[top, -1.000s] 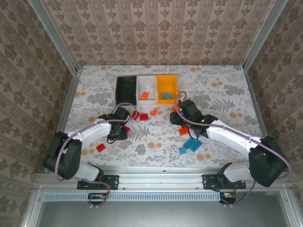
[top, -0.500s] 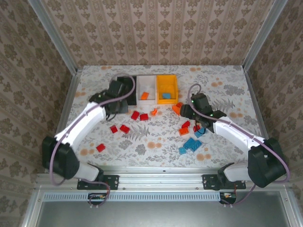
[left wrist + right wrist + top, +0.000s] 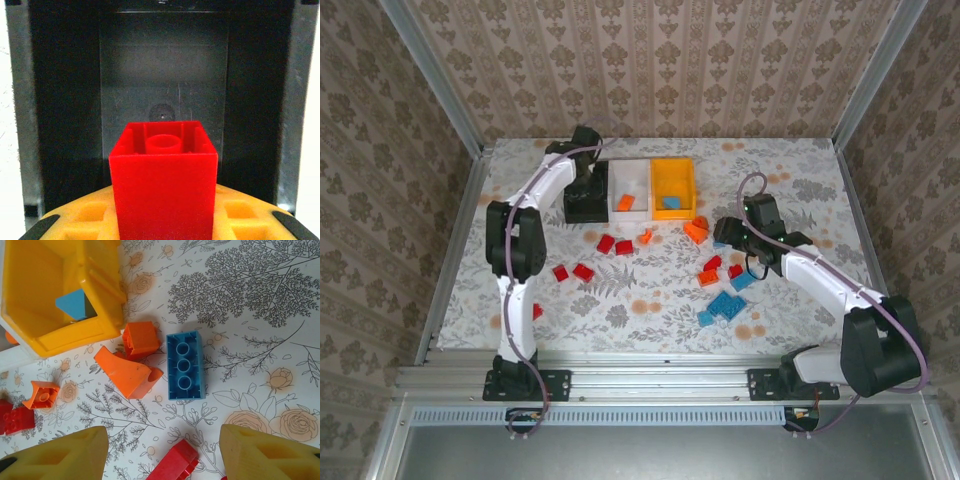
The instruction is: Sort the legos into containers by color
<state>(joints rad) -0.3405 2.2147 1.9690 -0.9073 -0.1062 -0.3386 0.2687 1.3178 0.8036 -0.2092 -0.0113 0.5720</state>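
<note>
From the overhead camera I see my left arm stretched out to the far side of the table (image 3: 790,170), with the left gripper (image 3: 588,183) over the black bin (image 3: 582,212). Beside it stand the white bin (image 3: 630,170), with an orange brick (image 3: 625,203) inside, and the yellow bin (image 3: 673,172), with a blue piece (image 3: 671,203) inside. The three bins touch in a row. The right gripper (image 3: 733,240) hangs low over the loose bricks scattered just in front of the yellow bin.

On my left wrist camera, the gripper is clamped on a red brick (image 3: 162,185), its hollow side facing the lens, above the dark floor of the black bin (image 3: 165,75).

On my right wrist camera, the yellow fingers (image 3: 60,455) stand wide apart with nothing between them. Below lie a blue brick (image 3: 185,365), hollow side up, and two orange bricks (image 3: 141,338) just beside the yellow bin's corner. Another red piece (image 3: 175,464) lies near the bottom edge, between the fingertips.
</note>
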